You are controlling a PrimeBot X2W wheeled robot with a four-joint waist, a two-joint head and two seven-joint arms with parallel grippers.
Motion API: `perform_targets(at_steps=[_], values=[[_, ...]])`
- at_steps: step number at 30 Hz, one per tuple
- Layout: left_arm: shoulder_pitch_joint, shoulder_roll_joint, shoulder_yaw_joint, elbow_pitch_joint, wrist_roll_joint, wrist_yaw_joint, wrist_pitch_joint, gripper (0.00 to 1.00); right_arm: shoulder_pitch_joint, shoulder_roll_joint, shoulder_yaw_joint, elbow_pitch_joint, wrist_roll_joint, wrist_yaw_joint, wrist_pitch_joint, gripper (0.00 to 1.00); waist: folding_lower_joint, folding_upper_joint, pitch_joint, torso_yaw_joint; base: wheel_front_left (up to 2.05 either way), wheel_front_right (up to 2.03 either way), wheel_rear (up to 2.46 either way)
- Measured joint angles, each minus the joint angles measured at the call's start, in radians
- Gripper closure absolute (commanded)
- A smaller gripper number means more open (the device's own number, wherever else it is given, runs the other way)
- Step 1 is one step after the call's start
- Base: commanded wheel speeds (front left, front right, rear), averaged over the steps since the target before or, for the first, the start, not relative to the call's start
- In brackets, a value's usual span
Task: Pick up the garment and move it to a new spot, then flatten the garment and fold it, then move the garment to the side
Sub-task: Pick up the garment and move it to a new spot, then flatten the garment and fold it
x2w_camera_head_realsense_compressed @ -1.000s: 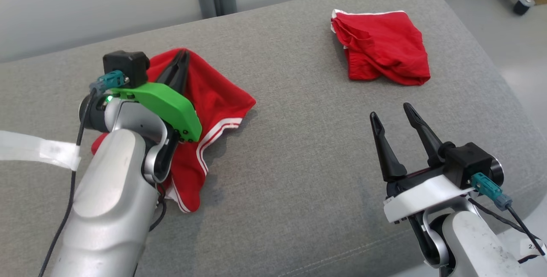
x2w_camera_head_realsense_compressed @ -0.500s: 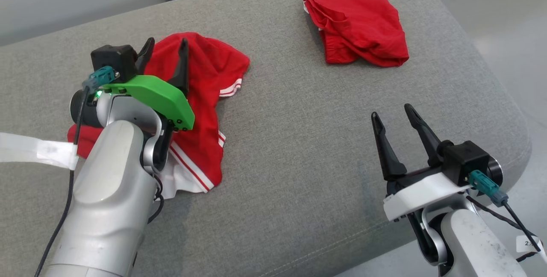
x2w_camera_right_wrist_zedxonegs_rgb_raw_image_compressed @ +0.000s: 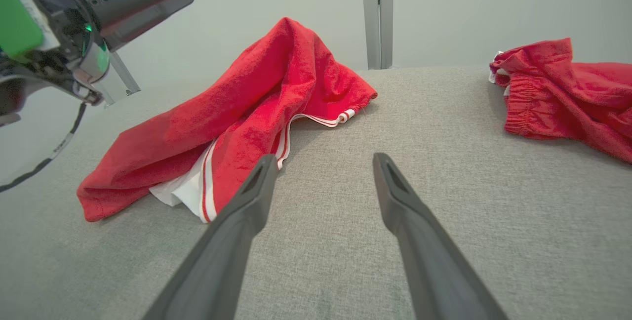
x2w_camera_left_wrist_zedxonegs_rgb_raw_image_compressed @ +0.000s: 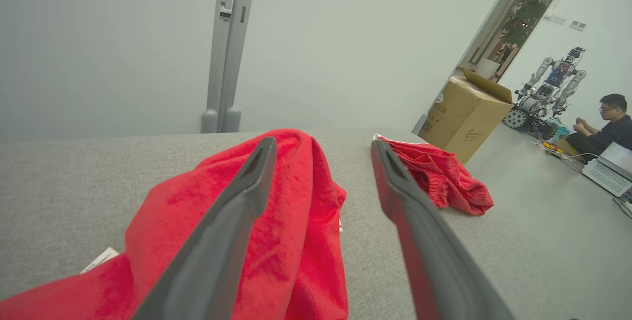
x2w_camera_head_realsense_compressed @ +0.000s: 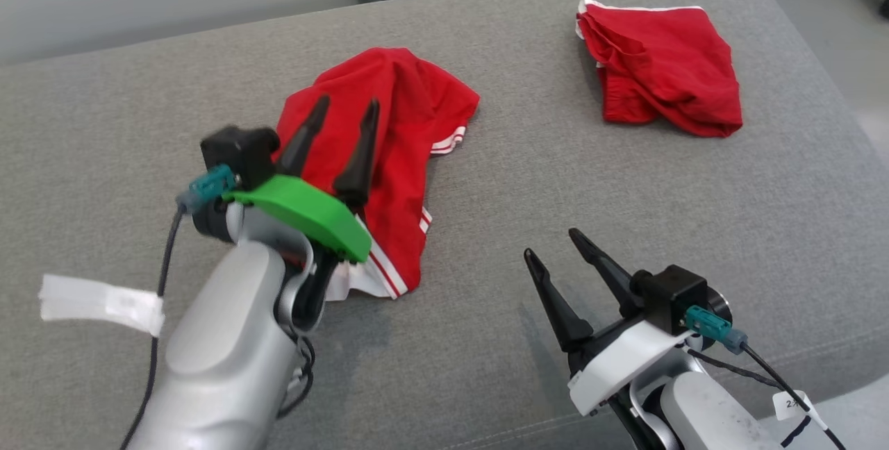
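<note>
Red garment (x2w_camera_head_realsense_compressed: 406, 123), crumpled heap (white-striped hem showing), on grey cushion (x2w_camera_head_realsense_compressed: 555, 179)

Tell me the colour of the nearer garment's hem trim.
Hem trim: white with a red stripe; right wrist view.

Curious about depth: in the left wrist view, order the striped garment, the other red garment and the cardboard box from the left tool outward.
1. Striped garment, under the left tool.
2. Other red garment, farther right.
3. Cardboard box, floor beyond.
</note>
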Motion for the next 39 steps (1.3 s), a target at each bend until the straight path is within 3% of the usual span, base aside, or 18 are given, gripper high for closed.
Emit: perform_targets(at_steps=[6,15,22,29,39], values=[[0.129,0.001,-0.03,-0.008,-0.025,0.003,-0.012,0.0,0.004,0.019,0.008,0.057,0.055,0.025,0.0,0.0,0.0,0.0,-0.024,0.062,0.0,0.0,0.0],[0.259,0.007,-0.023,-0.087,-0.044,0.06,-0.027,0.0,0.011,0.039,0.055,0.152,0.105,0.047,0.002,0.0,0.0,0.0,-0.067,0.18,0.0,0.0,0.0],[0.333,0.009,-0.022,-0.184,-0.058,0.099,-0.028,0.0,-0.05,0.026,0.115,0.24,0.014,0.058,0.012,0.0,0.0,-0.0001,-0.084,0.277,0.0,0.0,0.0],[0.362,0.015,-0.023,-0.274,-0.061,0.116,-0.028,0.0,-0.134,-0.04,0.143,0.339,-0.09,0.057,0.043,0.0,0.0,0.0,-0.085,0.374,0.0,0.0,0.0],[0.394,0.016,-0.035,-0.359,-0.068,0.118,-0.028,0.0,-0.204,-0.058,0.14,0.425,-0.109,0.055,0.049,0.0,0.0,-0.0001,-0.06,0.503,0.0,0.0,0.0]])
